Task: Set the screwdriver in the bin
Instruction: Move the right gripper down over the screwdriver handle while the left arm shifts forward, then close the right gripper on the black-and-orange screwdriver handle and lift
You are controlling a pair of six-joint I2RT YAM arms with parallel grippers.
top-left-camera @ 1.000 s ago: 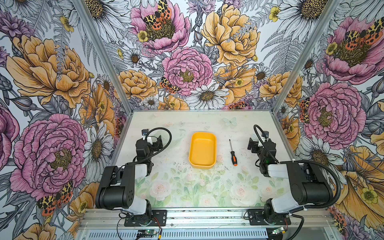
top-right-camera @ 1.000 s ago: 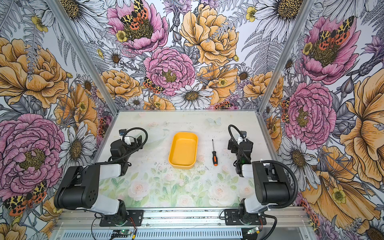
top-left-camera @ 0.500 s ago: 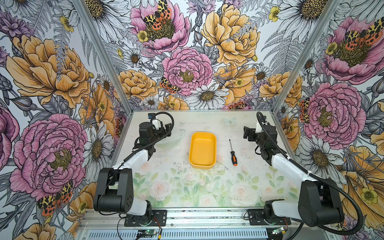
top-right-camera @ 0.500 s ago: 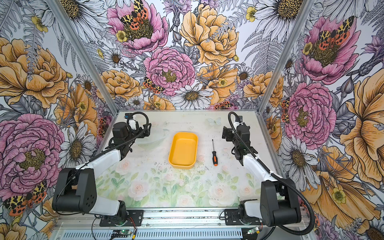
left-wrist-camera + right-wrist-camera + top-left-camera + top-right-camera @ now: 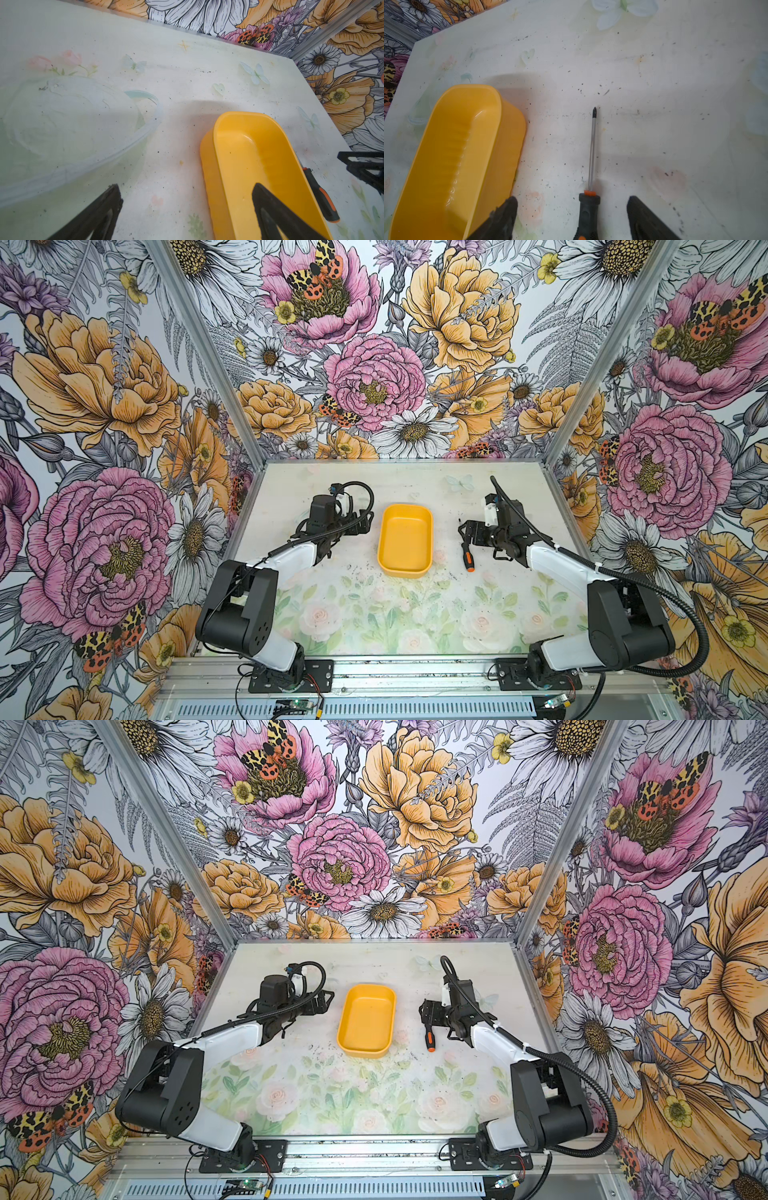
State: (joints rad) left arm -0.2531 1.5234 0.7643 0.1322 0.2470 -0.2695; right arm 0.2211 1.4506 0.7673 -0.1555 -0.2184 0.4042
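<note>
Aluminium rail [image 5: 415, 672] runs along the near edge and carries the 2 arm bases. Beyond it lies the table [image 5: 374, 614], printed with pale roses and speckled with dark crumbs.

Further in, the yellow-orange bin [image 5: 405, 571] [image 5: 363, 1051] sits mid-table with its long side running near to far, and nothing lies in it. The screwdriver [image 5: 467, 554] [image 5: 429, 1040] lies flat on the table to the bin's right, near it but not touching. Its orange end points toward the near edge and its tip toward the back wall, roughly parallel to the bin.

The right gripper [image 5: 466, 534] hangs low over the screwdriver where shaft meets handle. In the right wrist view its 2 fingers stand apart on either side of the black handle [image 5: 588, 209], touching neither side, so nothing is grasped.

The left gripper [image 5: 360, 526] sits just beside the bin's left wall. The left wrist view shows its fingers [image 5: 268, 205] spread wide, 1 of them seen against the bin's inside; whether it touches I cannot tell.

Floral wallpaper [image 5: 374, 381] closes the far end.
</note>
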